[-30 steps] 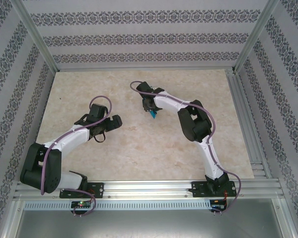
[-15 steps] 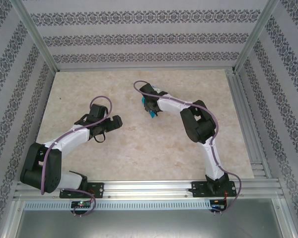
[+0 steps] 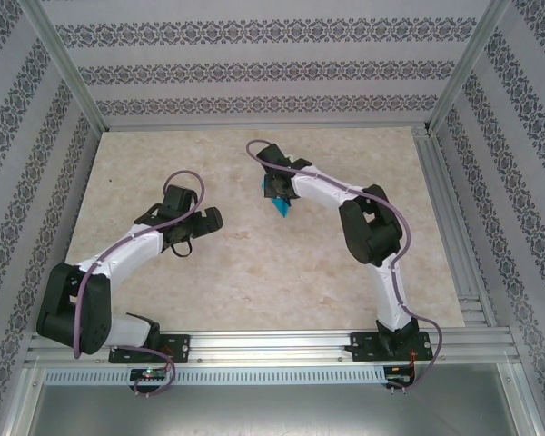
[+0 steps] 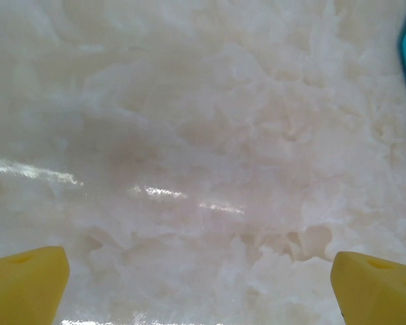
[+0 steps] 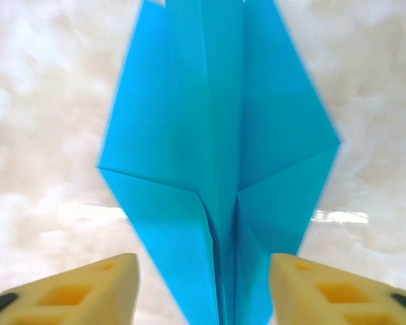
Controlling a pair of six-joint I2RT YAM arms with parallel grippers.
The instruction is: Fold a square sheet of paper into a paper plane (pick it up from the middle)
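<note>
The table (image 3: pixel 254 272) is left bare between the two arms and along its near edge, so wide passage is offered there. Toward the middle, the way is blocked by the paper plane (image 5: pixel 216 169), flanked by the parted fingers of the right gripper (image 5: pixel 204 288). Ahead of the left gripper (image 4: pixel 199 284) bare surface is seen, with the plane's edge met at far right. The sides are closed off by patterned walls (image 3: pixel 36 136).

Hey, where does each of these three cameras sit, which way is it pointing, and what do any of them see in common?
Top external: above and behind the bases, looking down on the table; both arms, left gripper and right gripper show.
Left wrist: on the left arm, facing bare tabletop; its yellow fingers sit wide apart at the bottom corners.
Right wrist: on the right arm, looking along the paper plane; its fingers flank the plane.
Shared: all three views see the plane.
</note>
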